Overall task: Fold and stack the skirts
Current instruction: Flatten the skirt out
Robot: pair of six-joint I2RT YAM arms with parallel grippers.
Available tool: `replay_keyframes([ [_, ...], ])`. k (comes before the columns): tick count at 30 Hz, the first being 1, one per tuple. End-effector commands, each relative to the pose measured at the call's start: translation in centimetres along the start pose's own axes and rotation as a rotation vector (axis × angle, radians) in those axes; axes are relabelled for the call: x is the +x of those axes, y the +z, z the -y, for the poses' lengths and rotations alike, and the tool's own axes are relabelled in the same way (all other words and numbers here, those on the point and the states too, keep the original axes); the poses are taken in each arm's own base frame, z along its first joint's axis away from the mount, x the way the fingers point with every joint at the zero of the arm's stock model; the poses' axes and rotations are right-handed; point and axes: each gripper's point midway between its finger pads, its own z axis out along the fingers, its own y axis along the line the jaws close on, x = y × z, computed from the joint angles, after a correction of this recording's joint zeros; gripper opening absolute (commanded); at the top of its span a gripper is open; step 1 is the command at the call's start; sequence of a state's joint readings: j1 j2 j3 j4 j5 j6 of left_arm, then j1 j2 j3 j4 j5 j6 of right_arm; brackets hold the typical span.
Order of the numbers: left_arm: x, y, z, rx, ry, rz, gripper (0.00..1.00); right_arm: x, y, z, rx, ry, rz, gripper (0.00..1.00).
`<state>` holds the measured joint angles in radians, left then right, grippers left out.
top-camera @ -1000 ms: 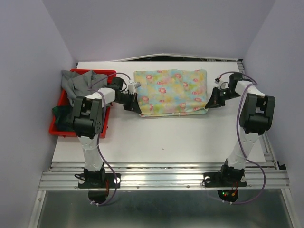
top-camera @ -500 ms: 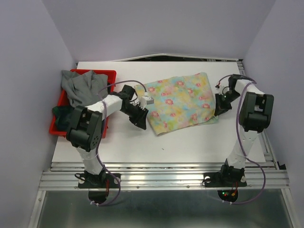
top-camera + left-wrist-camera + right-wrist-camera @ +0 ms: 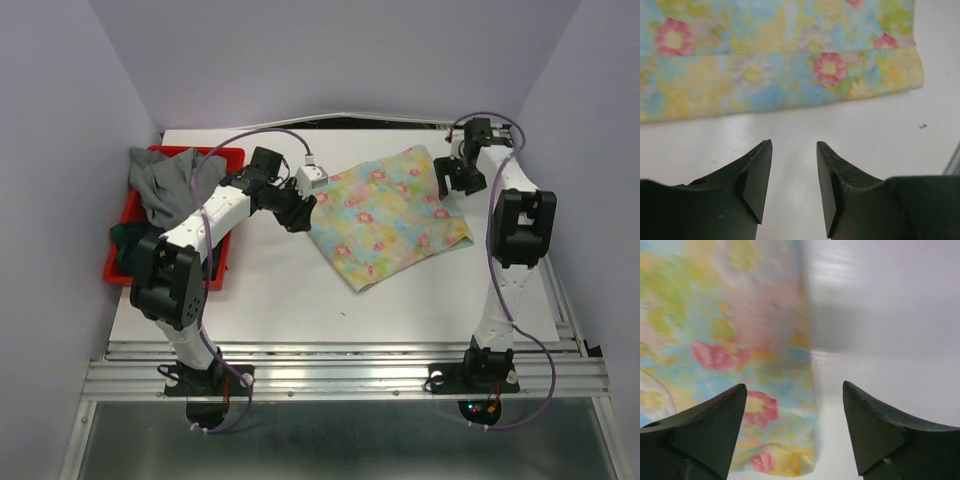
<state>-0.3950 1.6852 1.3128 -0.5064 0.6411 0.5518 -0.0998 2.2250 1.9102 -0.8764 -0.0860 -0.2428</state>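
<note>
A folded pastel yellow-blue skirt with pink flowers [image 3: 388, 217] lies flat on the white table, turned at an angle right of centre. My left gripper [image 3: 301, 208] stands open just off its left edge, nothing between its fingers; the left wrist view shows the floral skirt [image 3: 780, 55] beyond the open jaws. My right gripper [image 3: 447, 180] is open over the middle of the skirt's right edge, with the floral skirt [image 3: 735, 345] under its left finger. A grey skirt [image 3: 168, 182] is heaped in the red bin, a dark one [image 3: 127, 245] under it.
The red plastic bin [image 3: 133, 205] sits at the table's left edge, beside the left arm. Purple walls close in both sides and the back. A metal rail runs along the near edge.
Both grippers have opened and let go of the floral skirt. The skirt was swung round from square to slanted. The left gripper drew back to its left edge, and the right gripper moved to the middle of the right edge.
</note>
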Motion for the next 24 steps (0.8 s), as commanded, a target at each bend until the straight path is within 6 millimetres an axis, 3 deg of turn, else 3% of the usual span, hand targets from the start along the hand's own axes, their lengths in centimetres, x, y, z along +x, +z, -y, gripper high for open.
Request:
replay_keyframes([
  [1, -7.3, -1.3, -6.1, -0.248, 0.06, 0.166, 0.5, -6.6, -5.0, -4.0, 0.073, -0.083, 0.25, 0.77],
  [2, -6.6, 0.3, -7.1, -0.237, 0.037, 0.132, 0.46, -6.1, -4.6, -5.8, 0.057, -0.114, 0.244, 0.69],
  [4, -7.8, 0.8, -8.6, -0.255, 0.037, 0.122, 0.42, -5.6, -5.7, -6.4, 0.091, -0.128, 0.252, 0.6],
  [6, -6.4, 3.1, -10.1, -0.252, 0.018, 0.07, 0.36, -3.9, -5.0, -7.1, 0.086, -0.13, 0.211, 0.49],
  [8, -5.5, 4.6, -11.4, -0.271, 0.016, 0.032, 0.32, -2.7, -4.7, -7.3, 0.077, -0.12, 0.18, 0.43],
  [9, -4.9, 5.0, -11.9, -0.28, 0.025, 0.013, 0.3, -1.0, -4.1, -7.2, 0.075, -0.121, 0.13, 0.38],
  [11, -3.4, 5.9, -12.7, -0.301, 0.026, -0.031, 0.27, 0.8, -3.5, -7.3, 0.073, -0.12, 0.079, 0.38],
  [12, -2.7, 6.2, -12.7, -0.299, 0.029, -0.049, 0.27, 1.5, -3.7, -7.3, 0.074, -0.121, 0.07, 0.39],
  [13, -1.4, 6.6, -12.7, -0.303, 0.036, -0.081, 0.27, 3.6, -2.9, -7.2, 0.074, -0.121, 0.024, 0.39],
  [15, 0.0, 6.9, -12.7, -0.312, 0.046, -0.114, 0.27, 4.5, -3.1, -7.1, 0.087, -0.124, 0.037, 0.42],
  [16, 1.7, 7.3, -12.3, -0.311, 0.048, -0.154, 0.27, 5.1, -2.9, -6.7, 0.11, -0.125, 0.032, 0.42],
  [17, 2.0, 7.3, -12.1, -0.312, 0.069, -0.167, 0.25, 6.4, -2.1, -6.4, 0.125, -0.133, 0.008, 0.43],
  [21, 4.9, 7.4, -10.0, -0.274, 0.08, -0.227, 0.24, 6.6, 0.1, -5.5, 0.17, -0.162, 0.001, 0.43],
  [22, 6.4, 7.6, -9.2, -0.254, 0.073, -0.258, 0.25, 6.5, 0.5, -5.4, 0.169, -0.168, -0.002, 0.43],
  [24, 7.0, 7.5, -7.7, -0.235, 0.095, -0.275, 0.25, 5.4, 1.0, -5.5, 0.162, -0.184, 0.013, 0.43],
])
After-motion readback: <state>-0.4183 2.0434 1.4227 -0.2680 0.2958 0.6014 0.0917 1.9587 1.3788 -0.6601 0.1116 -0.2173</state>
